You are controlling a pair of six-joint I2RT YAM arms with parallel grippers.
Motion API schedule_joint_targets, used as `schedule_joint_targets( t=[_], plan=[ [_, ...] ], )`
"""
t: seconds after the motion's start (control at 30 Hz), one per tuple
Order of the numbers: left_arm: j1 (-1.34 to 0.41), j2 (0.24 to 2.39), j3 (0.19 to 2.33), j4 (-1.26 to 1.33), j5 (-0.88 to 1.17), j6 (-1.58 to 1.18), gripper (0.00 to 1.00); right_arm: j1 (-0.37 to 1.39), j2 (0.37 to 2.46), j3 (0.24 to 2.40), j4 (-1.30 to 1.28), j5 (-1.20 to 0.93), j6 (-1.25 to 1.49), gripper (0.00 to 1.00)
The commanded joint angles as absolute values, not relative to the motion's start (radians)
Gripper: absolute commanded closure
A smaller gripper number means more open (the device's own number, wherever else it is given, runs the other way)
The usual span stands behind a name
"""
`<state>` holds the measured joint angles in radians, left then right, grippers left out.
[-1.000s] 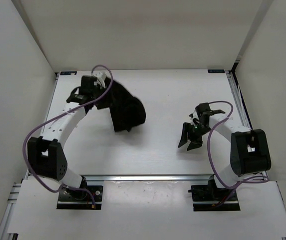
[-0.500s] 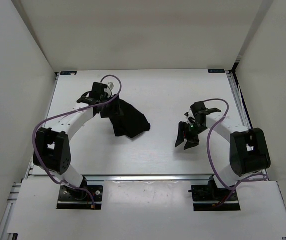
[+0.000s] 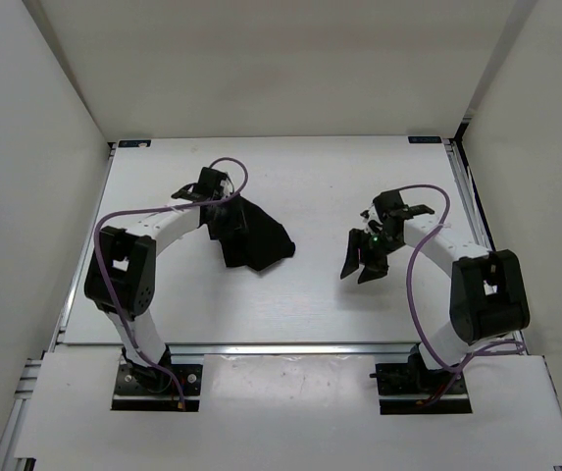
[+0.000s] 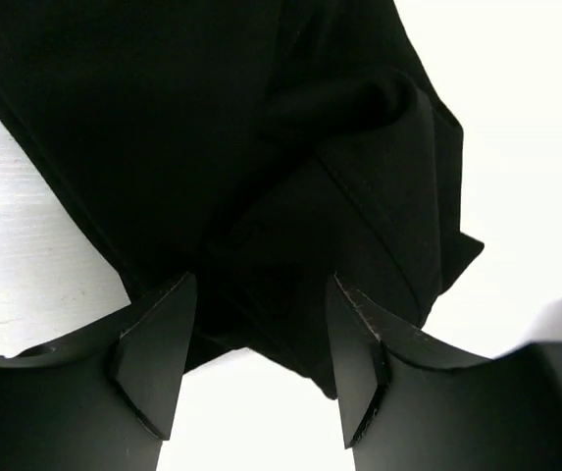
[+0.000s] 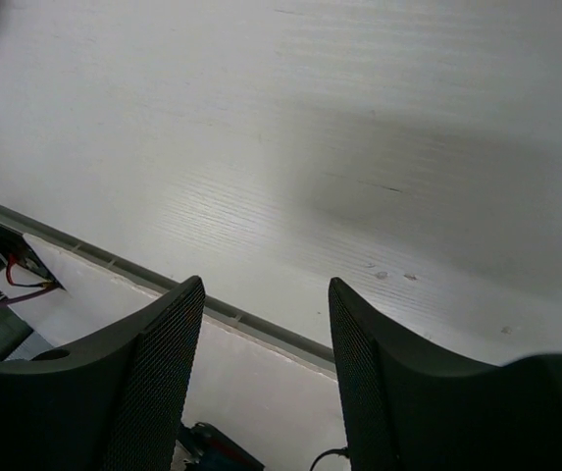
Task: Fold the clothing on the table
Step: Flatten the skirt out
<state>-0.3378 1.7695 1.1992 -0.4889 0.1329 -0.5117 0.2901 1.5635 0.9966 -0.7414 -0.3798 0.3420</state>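
Table [image 3: 310, 294], clothing [image 3: 253, 235] flatter (formerly hanging)

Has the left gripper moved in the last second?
Yes. The left gripper has moved right and nearer, away from the far left corner of the table.

We can read no text, label, brand, number or sign in any view. The plain black soft fabric garment [image 3: 253, 235] shows no print or tag, and the large flat white rectangular table [image 3: 310, 294] bears only faint scuffs. The small black pieces at the table's far left corner [image 3: 133, 143] and far right corner [image 3: 424, 139] are too small for us to tell whether they carry any writing.
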Motion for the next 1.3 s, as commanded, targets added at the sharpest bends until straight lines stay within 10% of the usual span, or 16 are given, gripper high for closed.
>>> schedule_joint_targets(
  t=[0.0, 0.27, 0.4, 1.27],
  plan=[
    [-0.360, 1.750, 1.189, -0.457, 0.087, -0.563, 0.33, 0.265, 1.525, 0.970, -0.750, -0.399, 0.356, 0.41],
    [-0.393, 1.789, 1.147, -0.426, 0.134, -0.588, 0.42, 0.264, 1.580, 1.025, -0.726, -0.463, 0.359, 0.40],
    [-0.397, 1.805, 1.141, -0.426, 0.144, -0.600, 1.00, 0.278, 1.638, 1.115, -0.689, -0.575, 0.385, 0.38],
    [-0.555, 1.762, 1.104, -0.419, 0.199, -0.709, 1.00, 0.406, 1.772, 0.790, 0.116, -0.802, 1.245, 0.55]
  ],
)
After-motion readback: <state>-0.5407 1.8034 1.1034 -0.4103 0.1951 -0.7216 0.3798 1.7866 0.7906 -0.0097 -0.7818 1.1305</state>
